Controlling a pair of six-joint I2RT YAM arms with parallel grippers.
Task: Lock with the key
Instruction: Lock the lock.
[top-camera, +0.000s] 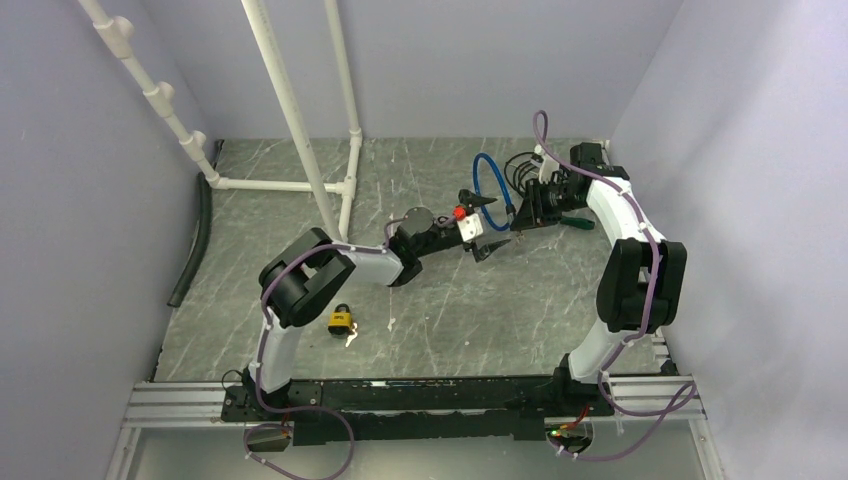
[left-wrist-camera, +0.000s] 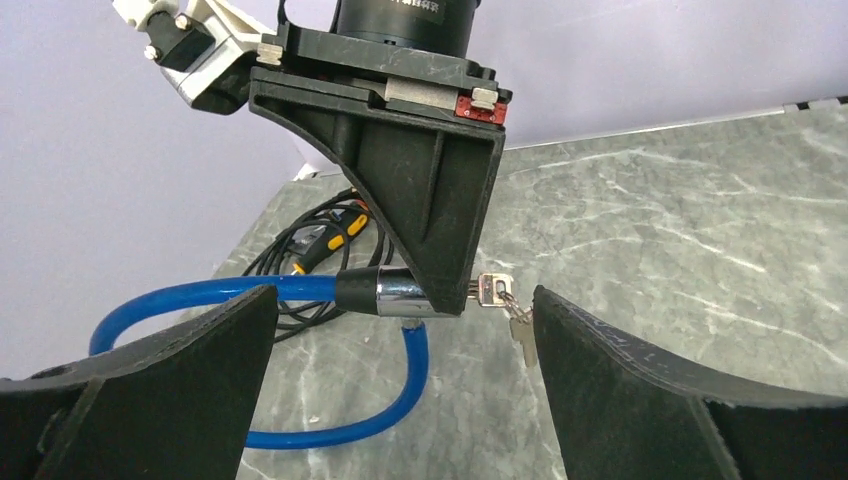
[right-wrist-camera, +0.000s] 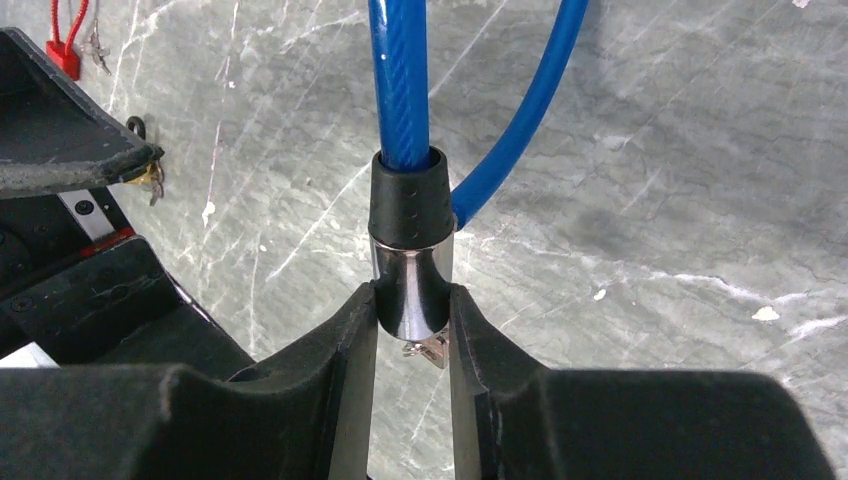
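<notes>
Grey marbled tabletop (top-camera: 470, 320), lavender walls. Near-left, by the left arm's base: yellow padlock (top-camera: 341, 321) lying loose. Mid-table: left gripper (top-camera: 493, 228) reaches right, fingers spread wide, grasping nothing. Just right of it is the blue cable lock (right-wrist-camera: 400, 90). The right gripper (right-wrist-camera: 412, 300) is clenched on its chrome barrel (right-wrist-camera: 408, 280), below the black collar, holding that end off the table. Key (left-wrist-camera: 490, 290) sits in the barrel's end, pointing crosswise to the left gripper, ahead of its spread fingers and not touched. Second key (left-wrist-camera: 523, 342) dangles from the same ring. Blue loop runs out on the far side. Farther back: black coiled cable (top-camera: 520, 168). Far-left: white pipe frame (top-camera: 300, 150), black hose (top-camera: 195, 240) along the left wall.
</notes>
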